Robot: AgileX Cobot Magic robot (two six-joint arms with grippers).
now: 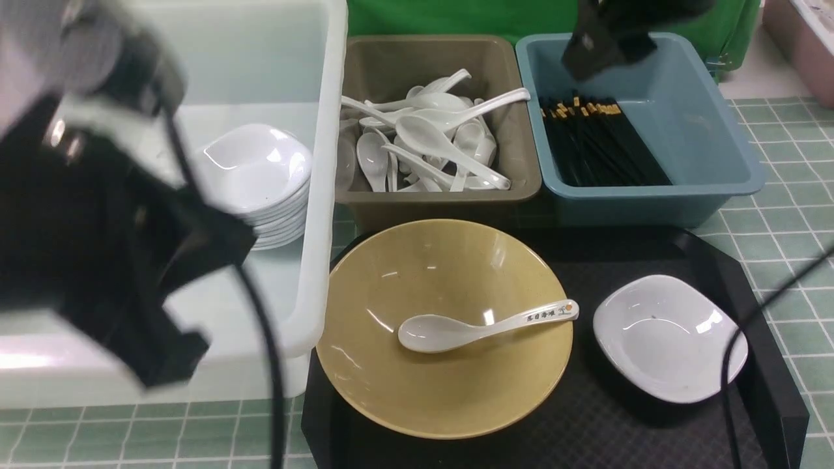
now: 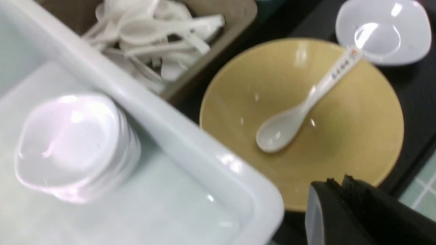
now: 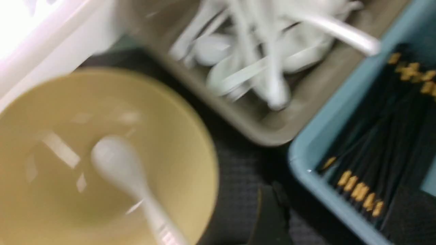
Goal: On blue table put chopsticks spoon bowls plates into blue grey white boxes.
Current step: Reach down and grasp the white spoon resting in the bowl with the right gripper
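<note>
Chopsticks (image 1: 599,143) lie boxed; spoon (image 1: 482,326) likely next.
Below the right gripper (image 1: 603,45), jaws unreadable, sit the chopsticks; the closed, empty left gripper (image 2: 339,182) stays shut while the right one goes to the spoon's handle.

Glare on bowl (image 1: 443,391); wrist views blurred.

Glossy mustard bowl (image 1: 443,391), glossy white ceramic spoon (image 1: 443,331), smooth translucent plastic tub (image 1: 324,195), matt textured black tray (image 1: 586,417).

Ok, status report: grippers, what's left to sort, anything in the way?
Left gripper shut, empty, by white tub. Right gripper above blue bin, jaws unclear. Spoon in yellow bowl, plate on tray, both unobstructed.
</note>
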